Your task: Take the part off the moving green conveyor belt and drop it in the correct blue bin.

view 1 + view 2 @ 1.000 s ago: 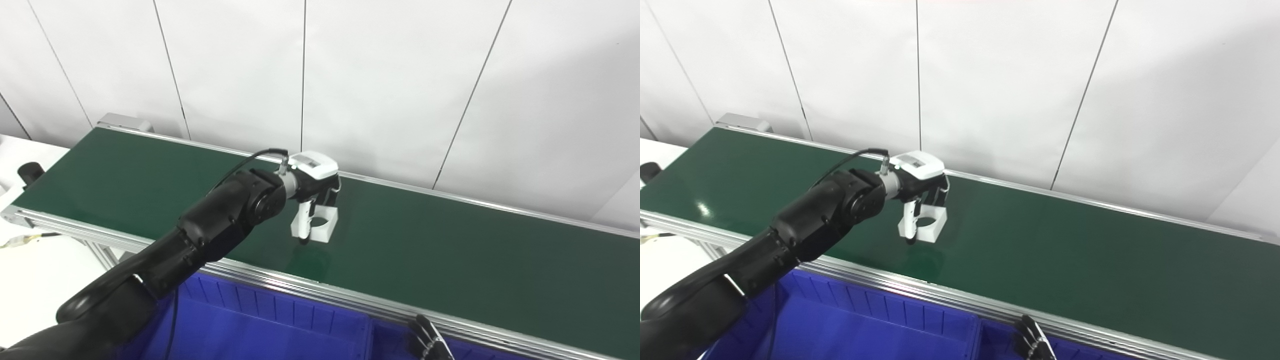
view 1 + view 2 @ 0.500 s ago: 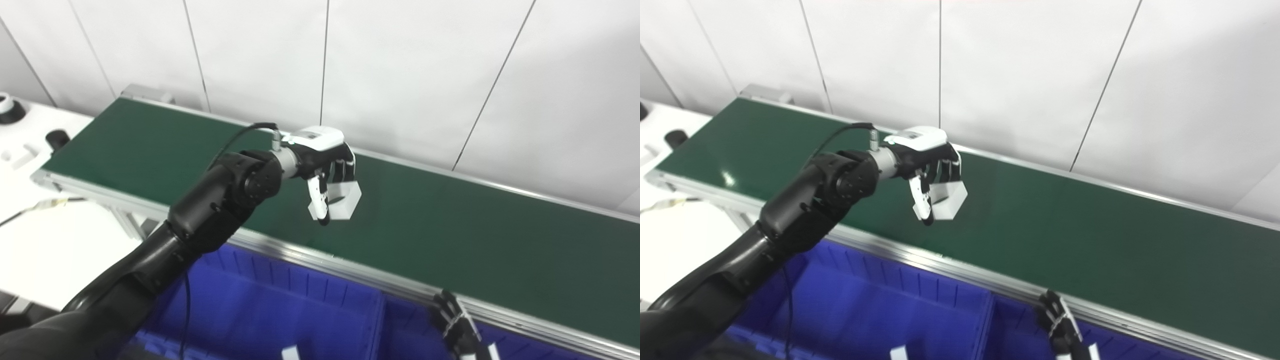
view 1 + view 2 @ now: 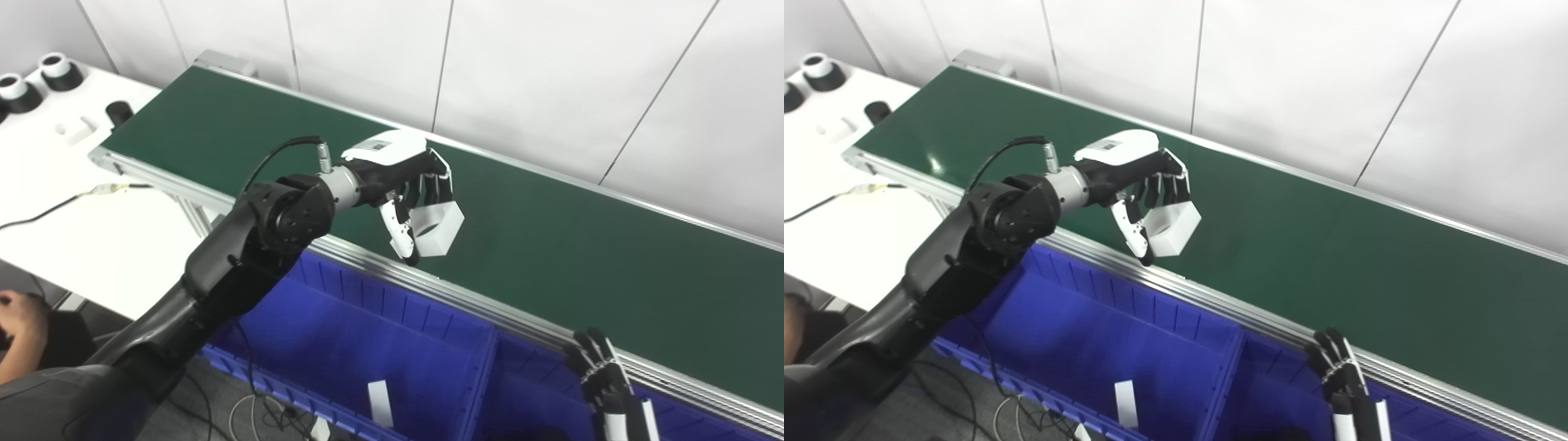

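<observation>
Below the belt point(image 3: 551, 257), blue bin point(image 3: 343, 331) holds white piece point(image 3: 380, 403).

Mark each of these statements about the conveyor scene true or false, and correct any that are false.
1. The left hand is holding a white part. True.
2. The white part is lying flat on the green conveyor belt. False: it is lifted clear of the belt, gripped between the fingers and thumb.
3. The right hand is also holding a part. False: it holds nothing, and its fingers are spread near the belt's metal rail.
4. A small white piece already lies in the left blue bin. True.
5. The held part is black and round. False: it is white and blocky, with a round hole in it.
</observation>
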Motion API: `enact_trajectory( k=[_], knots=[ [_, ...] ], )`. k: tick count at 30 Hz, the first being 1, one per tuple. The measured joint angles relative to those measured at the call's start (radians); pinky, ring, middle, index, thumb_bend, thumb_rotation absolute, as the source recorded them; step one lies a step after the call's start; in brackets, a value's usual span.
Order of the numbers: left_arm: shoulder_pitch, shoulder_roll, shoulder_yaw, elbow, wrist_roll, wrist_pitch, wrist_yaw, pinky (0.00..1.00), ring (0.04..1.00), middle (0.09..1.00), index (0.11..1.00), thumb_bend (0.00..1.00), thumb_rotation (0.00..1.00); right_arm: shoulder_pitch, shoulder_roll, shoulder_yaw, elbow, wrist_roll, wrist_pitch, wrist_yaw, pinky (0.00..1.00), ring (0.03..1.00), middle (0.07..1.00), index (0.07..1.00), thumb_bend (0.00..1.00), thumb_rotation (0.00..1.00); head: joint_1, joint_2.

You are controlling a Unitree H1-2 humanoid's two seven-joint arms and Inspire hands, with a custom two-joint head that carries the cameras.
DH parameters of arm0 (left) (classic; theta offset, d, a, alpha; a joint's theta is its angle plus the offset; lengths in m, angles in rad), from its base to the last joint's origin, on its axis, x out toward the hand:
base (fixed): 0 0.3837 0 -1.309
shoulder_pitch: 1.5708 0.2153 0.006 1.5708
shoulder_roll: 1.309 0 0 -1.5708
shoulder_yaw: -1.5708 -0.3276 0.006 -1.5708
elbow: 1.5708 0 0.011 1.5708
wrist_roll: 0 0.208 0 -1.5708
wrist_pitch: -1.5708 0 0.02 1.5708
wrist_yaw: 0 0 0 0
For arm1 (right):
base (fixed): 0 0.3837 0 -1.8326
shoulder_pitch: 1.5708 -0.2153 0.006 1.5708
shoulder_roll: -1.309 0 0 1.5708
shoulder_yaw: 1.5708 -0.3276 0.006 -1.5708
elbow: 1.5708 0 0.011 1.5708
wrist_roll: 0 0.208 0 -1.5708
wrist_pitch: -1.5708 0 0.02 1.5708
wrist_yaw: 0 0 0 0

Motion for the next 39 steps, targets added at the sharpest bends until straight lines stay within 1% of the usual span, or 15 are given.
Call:
enact_trajectory(
  k=[2,3,5,10,12,14,16,17,22,24,26,28,32,35,39],
  knots=[
    [0.044,-0.001,0.019,-0.027,-0.002,0.001,0.017,0.34,0.41,0.47,0.498,0.52,0.0,-0.001,-0.001,-0.004,-0.002,0.007,0.0,0.003,0.83,0.843,0.889,0.92,0.74,0.85,0.008,-0.005],
    [0.065,-0.002,0.027,-0.038,-0.001,0.001,0.023,0.29,0.361,0.442,0.506,0.52,0.0,-0.001,-0.001,-0.005,-0.003,0.009,0.0,0.004,0.83,0.846,0.891,0.92,0.73,0.85,0.008,-0.005],
    [0.104,-0.002,0.037,-0.058,0.0,0.004,0.031,0.25,0.325,0.425,0.512,0.52,0.0,-0.002,-0.001,-0.008,-0.004,0.015,0.0,0.012,0.83,0.847,0.892,0.92,0.72,0.85,0.011,-0.006],
    [0.191,0.002,0.055,-0.154,0.011,0.024,0.017,0.3,0.36,0.437,0.509,0.52,0.0,-0.002,-0.001,-0.021,-0.004,0.028,0.0,0.031,0.82,0.841,0.889,0.914,0.71,0.83,0.025,-0.009],
    [0.22,0.016,0.058,-0.171,0.044,0.029,0.006,0.25,0.315,0.459,0.495,0.53,0.0,-0.003,-0.002,-0.025,-0.004,0.033,0.0,0.037,0.82,0.84,0.886,0.908,0.71,0.82,0.034,-0.014],
    [0.25,0.035,0.053,-0.176,0.099,0.027,-0.005,0.23,0.294,0.435,0.5,0.52,0.0,-0.002,-0.003,-0.028,-0.003,0.036,0.0,0.043,0.82,0.842,0.886,0.906,0.71,0.81,0.04,-0.018],
    [0.287,0.052,0.042,-0.166,0.157,0.004,0.007,0.23,0.294,0.412,0.506,0.52,0.0,-0.003,-0.004,-0.034,-0.001,0.04,0.0,0.051,0.83,0.843,0.885,0.905,0.72,0.81,0.055,-0.023],
    [0.304,0.056,0.036,-0.153,0.181,-0.024,0.026,0.22,0.293,0.407,0.506,0.52,0.0,-0.004,-0.003,-0.037,0.003,0.043,0.0,0.054,0.83,0.842,0.885,0.904,0.72,0.81,0.055,-0.023],
    [0.38,0.056,0.028,-0.053,0.244,-0.106,0.122,0.22,0.293,0.402,0.5,0.52,0.0,-0.009,-0.002,-0.055,0.019,0.05,0.0,0.066,0.83,0.835,0.879,0.902,0.71,0.81,0.058,-0.028],
    [0.397,0.055,0.029,-0.016,0.264,-0.129,0.152,0.23,0.309,0.407,0.501,0.52,0.0,-0.01,-0.002,-0.061,0.019,0.05,0.0,0.068,0.83,0.834,0.878,0.898,0.7,0.81,0.057,-0.029],
    [0.406,0.052,0.034,0.008,0.281,-0.137,0.182,0.25,0.323,0.41,0.502,0.52,0.0,-0.011,-0.002,-0.064,0.019,0.049,0.0,0.068,0.82,0.832,0.877,0.895,0.69,0.8,0.058,-0.035],
    [0.413,0.049,0.042,0.029,0.286,-0.144,0.216,0.23,0.301,0.399,0.5,0.52,0.0,-0.012,0.0,-0.065,0.019,0.048,0.0,0.068,0.82,0.833,0.878,0.895,0.69,0.8,0.057,-0.037],
    [0.422,0.046,0.053,0.075,0.301,-0.166,0.265,0.23,0.305,0.401,0.501,0.52,0.0,-0.011,0.002,-0.068,0.019,0.049,0.0,0.072,0.82,0.834,0.88,0.894,0.69,0.79,0.052,-0.034],
    [0.424,0.046,0.067,0.091,0.301,-0.169,0.29,0.23,0.321,0.412,0.501,0.52,0.0,-0.011,0.002,-0.072,0.019,0.05,0.0,0.08,0.82,0.83,0.879,0.895,0.69,0.79,0.052,-0.034],
    [0.422,0.046,0.078,0.123,0.301,-0.169,0.292,0.26,0.341,0.424,0.504,0.52,0.0,-0.011,0.002,-0.077,0.019,0.05,0.0,0.087,0.81,0.828,0.876,0.892,0.7,0.78,0.052,-0.031]
  ],
)
